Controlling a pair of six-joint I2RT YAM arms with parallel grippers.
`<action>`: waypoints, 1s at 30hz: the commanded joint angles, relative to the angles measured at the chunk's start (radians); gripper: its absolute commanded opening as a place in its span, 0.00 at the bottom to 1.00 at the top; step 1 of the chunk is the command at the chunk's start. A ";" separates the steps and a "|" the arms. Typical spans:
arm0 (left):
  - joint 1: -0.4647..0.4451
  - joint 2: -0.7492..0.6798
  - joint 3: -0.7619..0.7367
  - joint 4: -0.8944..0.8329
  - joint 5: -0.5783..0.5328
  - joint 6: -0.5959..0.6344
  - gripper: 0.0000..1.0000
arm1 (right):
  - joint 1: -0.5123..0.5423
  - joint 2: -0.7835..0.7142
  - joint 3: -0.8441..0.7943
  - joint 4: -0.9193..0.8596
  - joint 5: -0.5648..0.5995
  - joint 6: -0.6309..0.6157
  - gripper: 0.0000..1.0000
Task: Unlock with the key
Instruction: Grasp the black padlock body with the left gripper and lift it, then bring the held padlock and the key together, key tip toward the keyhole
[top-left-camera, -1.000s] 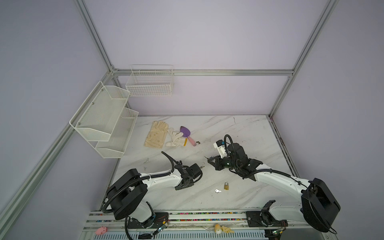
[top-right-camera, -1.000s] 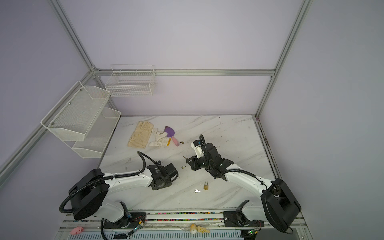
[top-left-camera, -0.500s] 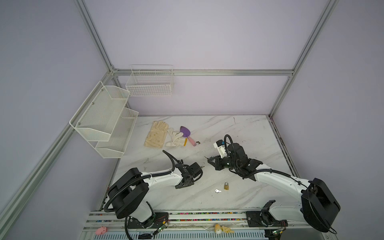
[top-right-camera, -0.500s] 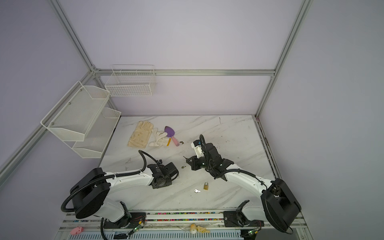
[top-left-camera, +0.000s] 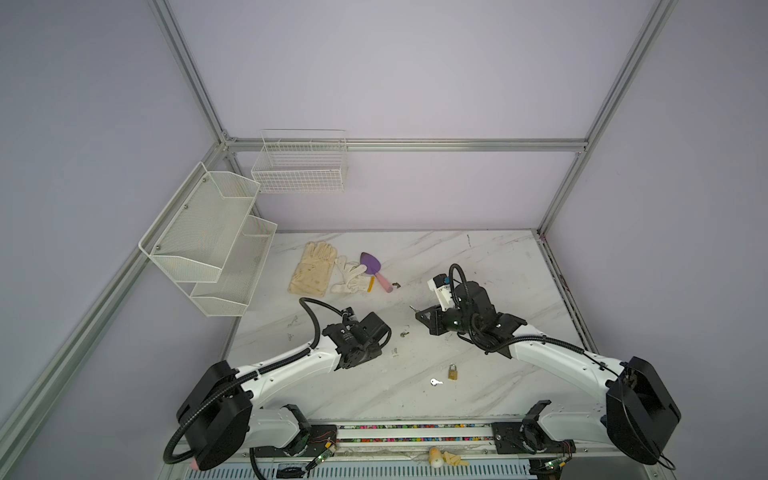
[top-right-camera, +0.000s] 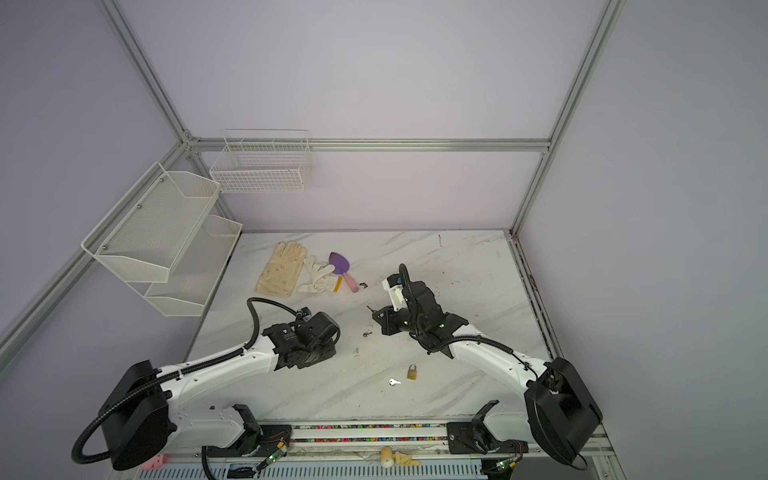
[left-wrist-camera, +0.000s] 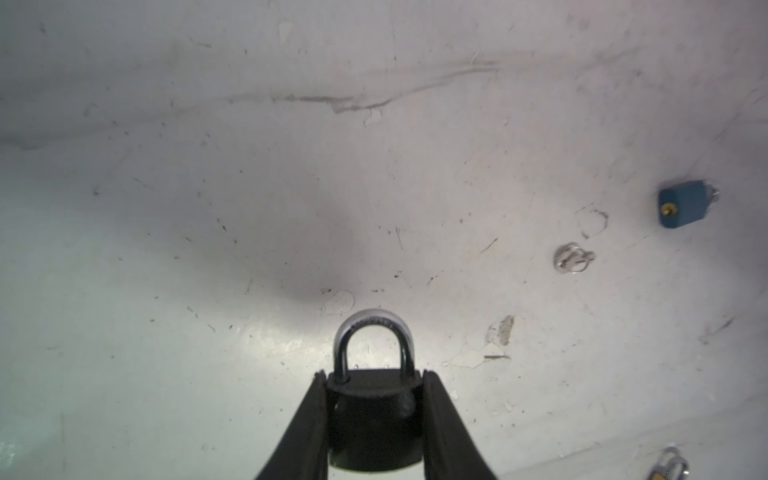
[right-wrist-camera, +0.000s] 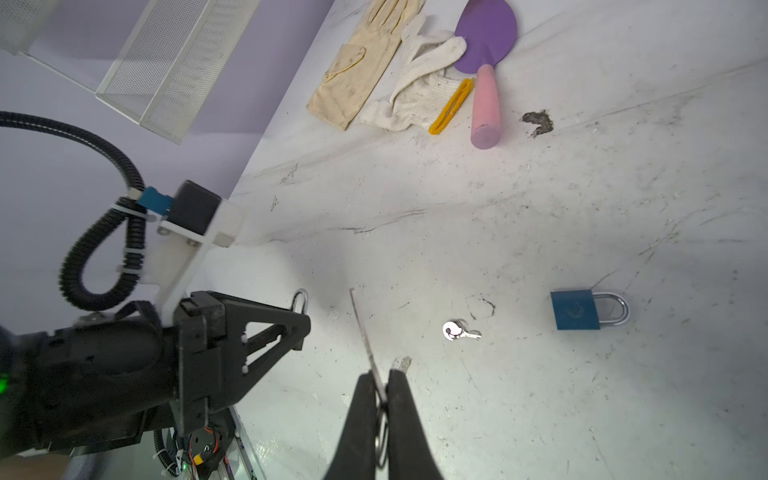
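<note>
Key (right-wrist-camera: 365, 330) is pinched tight, edge-on, in the right gripper (right-wrist-camera: 380, 378), held above the table (right-wrist-camera: 540, 208) near the left gripper (left-wrist-camera: 374, 376), whose jaws clamp the flanks of the black padlock (left-wrist-camera: 374, 419), shackle poking out front. Danger now: an off-line push could twist the thin blade in the pads (right-wrist-camera: 361, 415) or shove the lock through its side grip. The keyhole shows in no view, the key's bow is buried in the grip, and from above the blade is barely a speck.
</note>
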 joint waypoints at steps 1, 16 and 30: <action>0.029 -0.088 0.020 0.049 -0.061 -0.023 0.07 | 0.027 -0.023 0.045 -0.042 0.057 0.027 0.00; 0.099 -0.202 0.081 0.245 -0.085 -0.171 0.00 | 0.319 0.120 0.117 0.070 0.299 0.342 0.00; 0.101 -0.288 -0.004 0.323 -0.117 -0.277 0.00 | 0.375 0.226 0.148 0.216 0.341 0.400 0.00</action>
